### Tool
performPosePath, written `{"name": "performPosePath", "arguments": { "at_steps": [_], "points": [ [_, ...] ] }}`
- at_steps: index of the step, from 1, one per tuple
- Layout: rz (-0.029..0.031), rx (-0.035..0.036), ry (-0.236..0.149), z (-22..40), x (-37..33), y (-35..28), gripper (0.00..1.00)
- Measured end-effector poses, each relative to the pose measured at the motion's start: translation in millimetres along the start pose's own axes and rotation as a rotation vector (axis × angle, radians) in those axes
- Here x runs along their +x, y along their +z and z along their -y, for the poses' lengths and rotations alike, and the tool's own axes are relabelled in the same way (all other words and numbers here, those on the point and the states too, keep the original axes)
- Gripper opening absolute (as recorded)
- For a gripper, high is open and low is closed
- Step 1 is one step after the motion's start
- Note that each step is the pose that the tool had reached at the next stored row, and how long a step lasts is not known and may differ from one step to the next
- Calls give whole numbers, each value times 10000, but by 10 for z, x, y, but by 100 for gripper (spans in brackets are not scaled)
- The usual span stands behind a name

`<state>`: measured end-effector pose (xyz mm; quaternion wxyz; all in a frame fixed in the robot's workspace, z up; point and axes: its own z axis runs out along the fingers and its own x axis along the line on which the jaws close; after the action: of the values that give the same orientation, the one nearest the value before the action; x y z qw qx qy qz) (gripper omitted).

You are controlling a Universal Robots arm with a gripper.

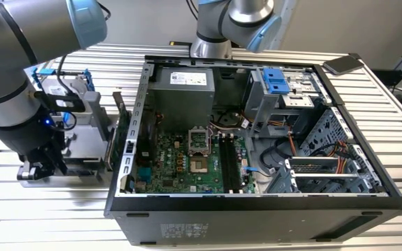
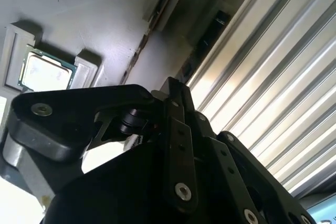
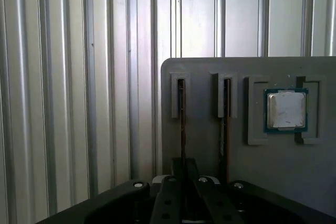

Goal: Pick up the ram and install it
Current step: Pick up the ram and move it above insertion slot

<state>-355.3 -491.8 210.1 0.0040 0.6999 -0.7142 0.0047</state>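
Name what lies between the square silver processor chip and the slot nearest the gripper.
First wrist view: another narrow slot holding a thin dark edge-on strip.

White label (image 1: 188, 78) on the power supply (image 1: 180, 102) bears print, apparently none of it legible.

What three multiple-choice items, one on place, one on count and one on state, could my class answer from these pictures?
1. Where does the square silver processor chip lie? A on a wooden shelf; B in a recess of the flat grey plastic tray; C on a white cloth.
2. How many narrow slots does that tray show beside the chip? A one; B two; C five.
3. How is the black metal computer case? A open; B shut; C upside down.
Key: 1 B, the first wrist view shows the tray framing it; 2 B, two slots stand side by side; 3 A, the green motherboard shows inside.
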Motion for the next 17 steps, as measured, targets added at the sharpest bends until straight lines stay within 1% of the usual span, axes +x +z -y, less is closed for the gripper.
{"name": "performPosePath", "arguments": {
  "at_steps": [4, 8, 17],
  "points": [
    [-1, 0, -2, 1, 2, -74, 0],
    [0, 0, -1, 0, 2, -132, 0],
    [2, 0, -1, 0, 3, -193, 0]
  ]
}}
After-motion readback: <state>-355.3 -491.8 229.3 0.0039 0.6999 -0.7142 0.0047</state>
